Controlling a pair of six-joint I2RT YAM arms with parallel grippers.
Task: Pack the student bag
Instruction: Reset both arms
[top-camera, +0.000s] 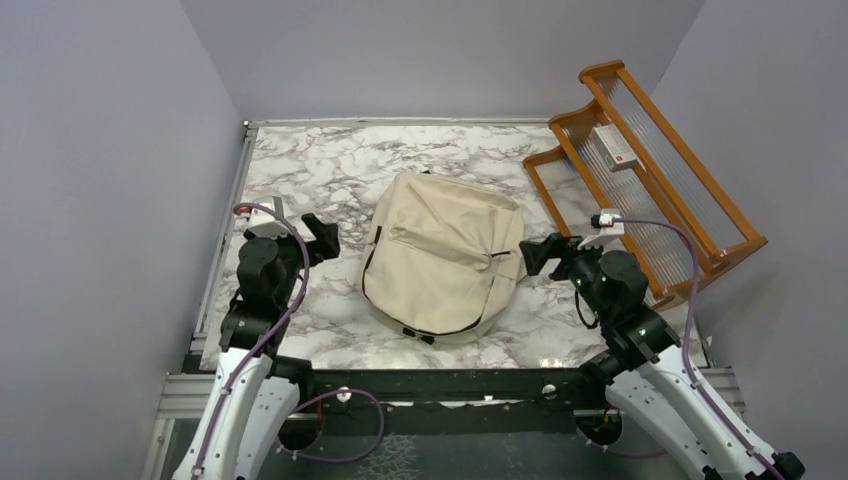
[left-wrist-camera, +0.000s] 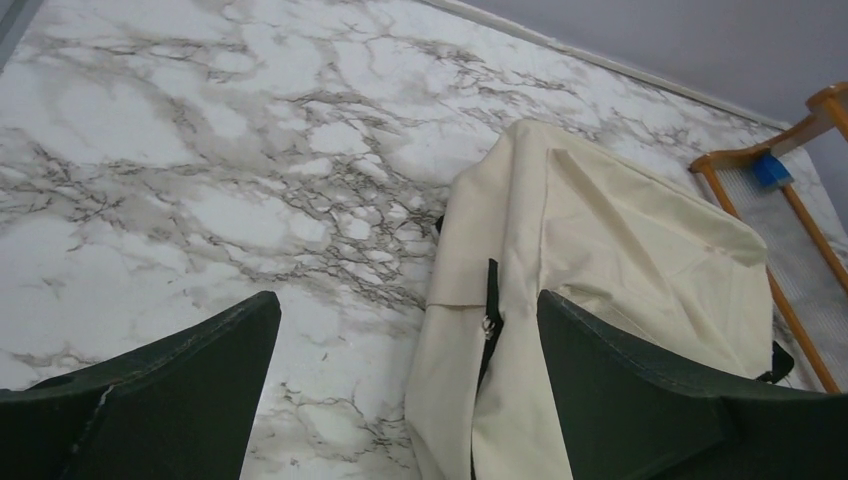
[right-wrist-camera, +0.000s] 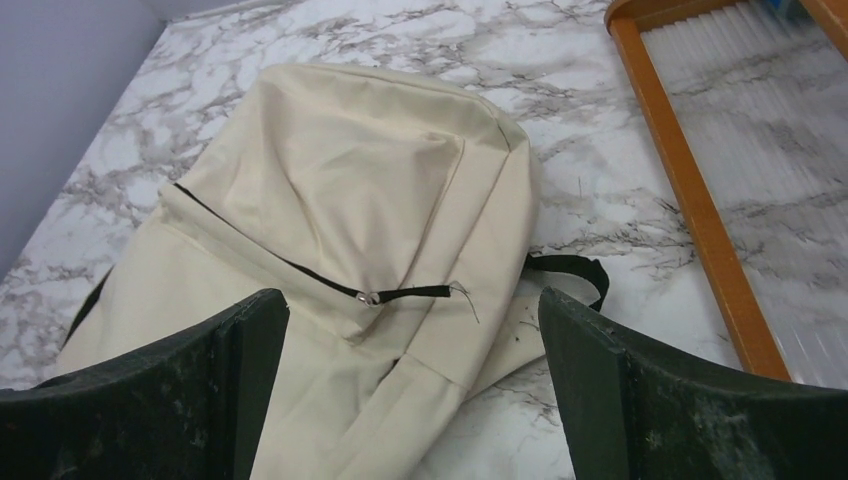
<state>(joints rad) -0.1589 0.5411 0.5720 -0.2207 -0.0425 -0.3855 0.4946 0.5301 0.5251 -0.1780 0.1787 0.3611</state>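
Note:
The student bag is a beige fabric backpack with black zippers, lying flat in the middle of the marble table. It also shows in the left wrist view and the right wrist view, where a closed black zipper with a metal pull runs across it. My left gripper hovers open and empty at the bag's left side. My right gripper hovers open and empty at the bag's right side. A black strap sticks out from under the bag.
A wooden rack with ribbed clear shelves stands at the back right, holding a small white box. Grey walls enclose the table on the left, back and right. A metal rail runs along the left edge.

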